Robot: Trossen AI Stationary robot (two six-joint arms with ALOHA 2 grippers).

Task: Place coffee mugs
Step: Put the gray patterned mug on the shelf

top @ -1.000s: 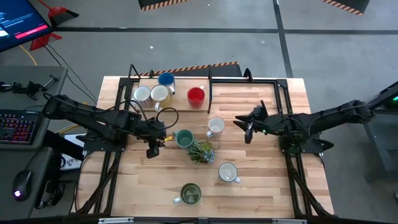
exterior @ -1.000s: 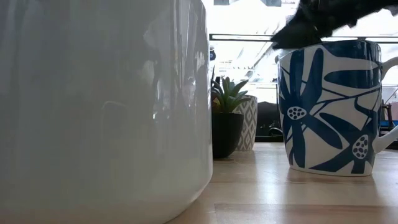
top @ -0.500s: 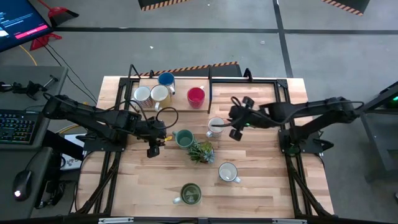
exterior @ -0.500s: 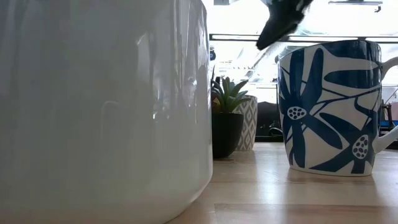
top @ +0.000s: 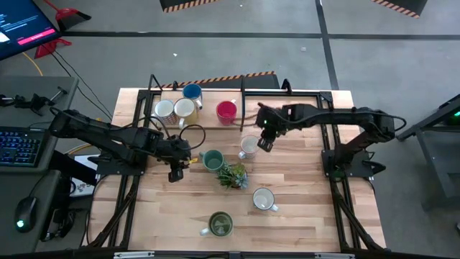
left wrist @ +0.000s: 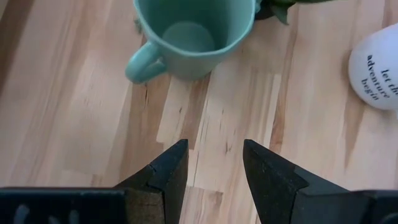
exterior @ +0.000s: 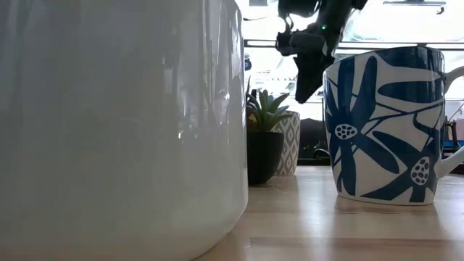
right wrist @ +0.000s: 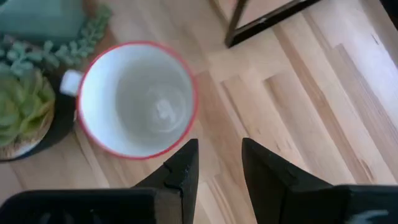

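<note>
The right tool (top: 264, 140) hangs just above and beside a white red-rimmed mug (top: 249, 147) standing mid-table (top: 302, 180), fingers spread a little and empty. In the wrist view that mug's rim seems just ahead of the fingertips. The left tool (top: 175, 171), spread and empty, waits near the teal mug (top: 213, 160).

A small spiky green plant (top: 232, 175) in a dark pot stands on the wooden table (top: 302, 208), between the two sets of jaws, nearer the right; keyboard (top: 19, 147) far outside them
</note>
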